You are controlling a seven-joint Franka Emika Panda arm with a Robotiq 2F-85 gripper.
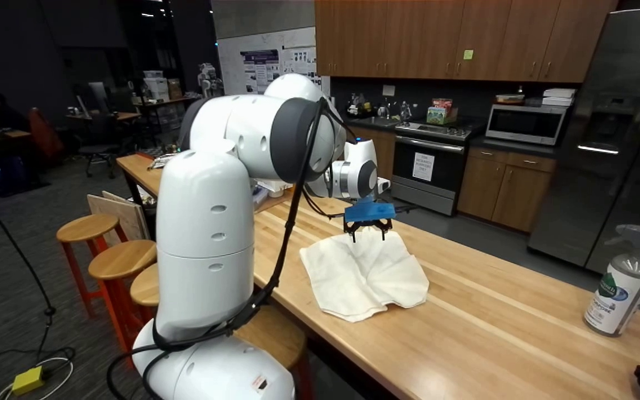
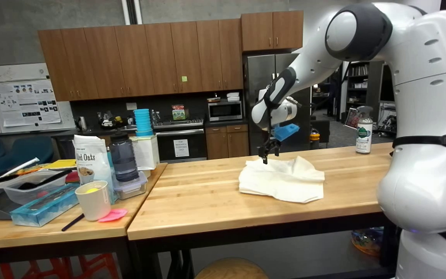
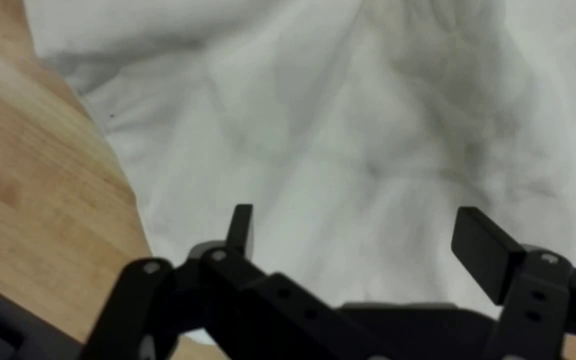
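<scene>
Hanging over one edge of a rumpled, cream-white fabric cloth, a black two-fingered gripper points downward with its jaws released; in the wrist view its two sides stand wide apart, cloth showing between and beneath them. The fingertips do not touch the fabric. Above the cloth, just over the fingers, sits a bright blue, block-shaped mount. The cloth lies spread in loose folds, partly raised into ridges, on a long, light-brown striped wooden table. A glossy white, rounded robot arm with dark grey joint bands extends over the tabletop to the cloth. Well apart from the cloth, on the same table, a clear plastic spray bottle with a grey trigger head and a white label stands upright. On the opposite side of the cloth from that bottle, a second wooden table bears an off-white cup, a blue cardboard tissue box, a white bag of oats and a dark translucent water bottle. Far beyond the cloth, in both exterior views, are a stainless-steel oven with a paper sign on its door, a silver microwave, a dark steel refrigerator and brown wooden wall cabinets.
</scene>
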